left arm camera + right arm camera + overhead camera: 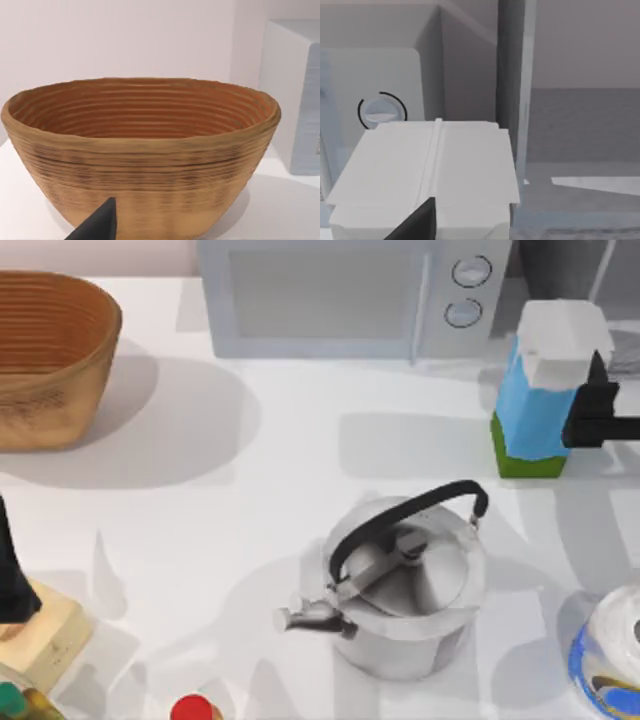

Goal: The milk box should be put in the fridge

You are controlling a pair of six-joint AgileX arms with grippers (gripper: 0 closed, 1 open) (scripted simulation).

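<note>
Standing upright at the top view's right edge, long axis vertical, white folded top up: milk box (540, 400). Just left, microwave (350, 295); behind, fridge (575, 270); kettle (405, 585) lower centre. Right gripper (598, 405) against the carton's right side, finger spread impossible to tell. Left gripper (97, 227) parked by the basket (140, 150).
</note>
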